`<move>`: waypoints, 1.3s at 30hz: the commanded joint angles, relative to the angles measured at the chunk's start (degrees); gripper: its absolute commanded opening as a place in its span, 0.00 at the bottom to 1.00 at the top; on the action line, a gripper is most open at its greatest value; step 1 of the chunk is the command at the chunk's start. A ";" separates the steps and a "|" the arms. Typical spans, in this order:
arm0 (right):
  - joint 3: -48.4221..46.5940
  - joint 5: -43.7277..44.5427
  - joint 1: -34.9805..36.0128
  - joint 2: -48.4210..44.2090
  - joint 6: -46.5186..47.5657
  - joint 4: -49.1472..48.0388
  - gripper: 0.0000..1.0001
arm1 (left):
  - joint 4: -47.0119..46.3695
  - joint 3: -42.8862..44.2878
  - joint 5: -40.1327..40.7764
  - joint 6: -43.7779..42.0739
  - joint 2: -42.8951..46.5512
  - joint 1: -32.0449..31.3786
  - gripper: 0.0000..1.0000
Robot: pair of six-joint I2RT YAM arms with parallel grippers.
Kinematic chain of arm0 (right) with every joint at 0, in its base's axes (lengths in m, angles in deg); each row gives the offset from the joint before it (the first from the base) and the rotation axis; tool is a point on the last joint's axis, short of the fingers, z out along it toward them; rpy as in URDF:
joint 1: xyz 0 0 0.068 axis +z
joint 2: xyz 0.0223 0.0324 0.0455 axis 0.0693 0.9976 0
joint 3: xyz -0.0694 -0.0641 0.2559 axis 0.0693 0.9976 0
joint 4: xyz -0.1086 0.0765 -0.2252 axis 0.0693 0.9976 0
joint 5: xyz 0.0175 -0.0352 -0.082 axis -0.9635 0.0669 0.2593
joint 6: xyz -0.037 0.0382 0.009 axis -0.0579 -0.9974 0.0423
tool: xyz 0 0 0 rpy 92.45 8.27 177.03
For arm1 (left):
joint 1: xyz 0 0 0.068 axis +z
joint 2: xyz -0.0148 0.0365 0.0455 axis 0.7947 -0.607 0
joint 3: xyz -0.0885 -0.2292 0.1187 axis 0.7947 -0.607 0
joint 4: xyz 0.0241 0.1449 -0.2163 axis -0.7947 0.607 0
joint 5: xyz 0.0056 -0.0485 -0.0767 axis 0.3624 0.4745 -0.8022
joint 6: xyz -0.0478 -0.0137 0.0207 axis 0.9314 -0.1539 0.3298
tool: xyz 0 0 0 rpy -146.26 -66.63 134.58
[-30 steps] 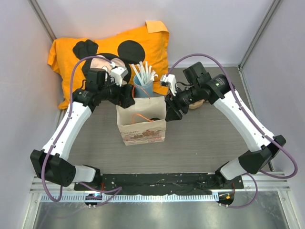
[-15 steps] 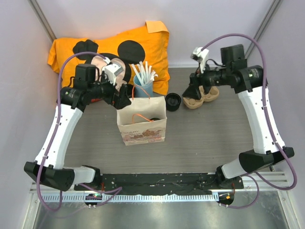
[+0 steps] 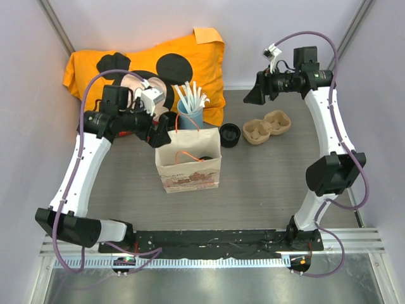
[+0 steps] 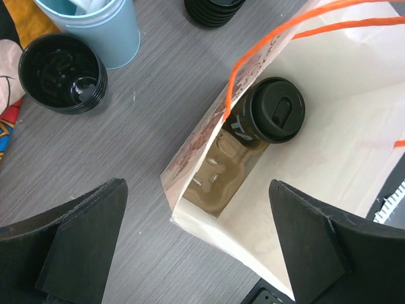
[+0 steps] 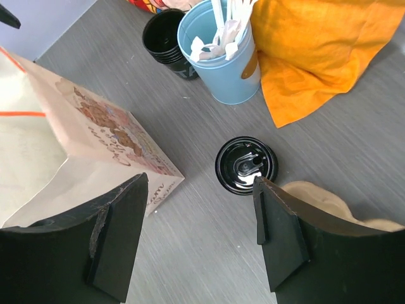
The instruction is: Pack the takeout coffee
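Note:
The takeout coffee [image 4: 273, 109], a dark cup with a round black lid, sits inside the open paper bag [image 4: 329, 158] with orange handles. In the top view the cup [image 3: 205, 158] shows in the bag [image 3: 188, 171] at the table's middle. My left gripper [image 4: 196, 253] is open and empty, above the bag's left rim [image 3: 161, 135]. My right gripper [image 5: 199, 234] is open and empty, raised far to the back right [image 3: 250, 95], away from the bag.
A squat black ring-shaped piece [image 3: 229, 135] lies right of the bag, beside a cardboard cup carrier [image 3: 267, 128]. A blue cup of white sticks [image 3: 190, 114] and stacked black cups [image 4: 62, 71] stand behind the bag. An orange cloth [image 3: 152, 63] covers the back.
My right arm has pulled away from the bag's right side, back and up to the far right, uncovering the black ring piece. My left gripper has shifted slightly left.

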 commanded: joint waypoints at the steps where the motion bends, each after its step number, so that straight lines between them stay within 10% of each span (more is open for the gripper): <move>1: -0.96 -4.80 0.10 -0.44 -4.37 -7.80 0.73 | -1.33 2.02 -0.44 0.00 -1.23 0.49 1.00; 23: 1.51 -7.88 0.54 2.11 -13.96 -15.81 0.73 | 1.21 6.33 -2.46 -4.30 -7.11 -0.30 0.95; 39: 3.79 -7.09 3.26 3.34 -13.52 -15.81 0.73 | 8.78 7.74 -4.75 -10.55 -8.70 -1.09 0.56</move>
